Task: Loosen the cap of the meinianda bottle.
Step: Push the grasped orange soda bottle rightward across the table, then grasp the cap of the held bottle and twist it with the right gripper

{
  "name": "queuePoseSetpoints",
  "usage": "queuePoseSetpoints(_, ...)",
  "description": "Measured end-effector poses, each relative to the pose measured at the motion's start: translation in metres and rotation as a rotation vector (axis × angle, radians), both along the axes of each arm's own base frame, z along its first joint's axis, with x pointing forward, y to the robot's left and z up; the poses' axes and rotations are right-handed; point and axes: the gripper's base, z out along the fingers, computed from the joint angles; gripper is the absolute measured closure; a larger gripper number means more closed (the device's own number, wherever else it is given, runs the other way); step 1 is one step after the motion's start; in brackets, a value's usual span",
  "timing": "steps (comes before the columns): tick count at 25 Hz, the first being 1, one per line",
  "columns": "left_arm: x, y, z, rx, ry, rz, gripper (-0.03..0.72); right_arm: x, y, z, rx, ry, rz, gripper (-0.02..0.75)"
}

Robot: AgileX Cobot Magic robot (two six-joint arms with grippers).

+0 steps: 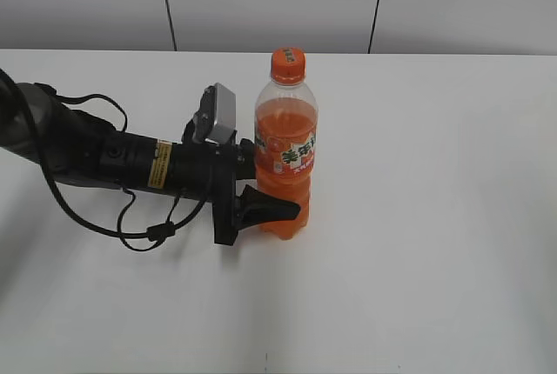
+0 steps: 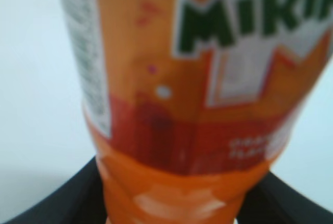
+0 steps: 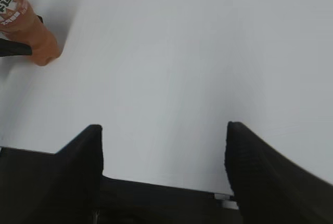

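meinianda bottle (image 1: 285, 152) upright; left pincer (image 1: 277, 209) clamps lower body, arm horizontal.

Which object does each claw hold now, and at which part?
The left claw grips the Mirinda bottle at its lower body, below the label. The right claw is open over the bare table, holding nothing.
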Motion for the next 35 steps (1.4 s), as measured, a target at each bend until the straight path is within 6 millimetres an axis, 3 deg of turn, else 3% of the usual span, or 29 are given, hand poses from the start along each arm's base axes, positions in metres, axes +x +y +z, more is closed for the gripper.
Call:
queuePoseSetpoints(6, -0.005, -0.011, 0.0, 0.004, 0.014, -0.005, 0.276, 0.056, 0.0, 0.036, -0.017, 0.112, 0.023, 0.192)
queuePoseSetpoints(9, -0.005, -0.015, 0.0, -0.001, 0.027, 0.02, 0.276, 0.094, 0.0, 0.044, -0.026, 0.17, 0.034, 0.192)
queuePoseSetpoints(16, -0.007, -0.025, 0.0, 0.004, 0.034, 0.053, 0.277, 0.139, 0.003, 0.062, -0.023, 0.174, 0.077, 0.197)
queuePoseSetpoints(22, -0.011, -0.033, -0.001, 0.012, 0.034, 0.047, 0.277, 0.162, 0.007, 0.071, -0.019, 0.155, 0.14, 0.279)
queuePoseSetpoints(29, -0.014, -0.039, -0.001, 0.023, 0.026, 0.042, 0.277, 0.177, 0.014, 0.077, -0.015, 0.142, 0.19, 0.29)
queuePoseSetpoints(35, -0.014, -0.039, -0.001, 0.029, 0.001, 0.033, 0.279, 0.184, 0.05, 0.064, -0.121, 0.187, 0.333, 0.293)
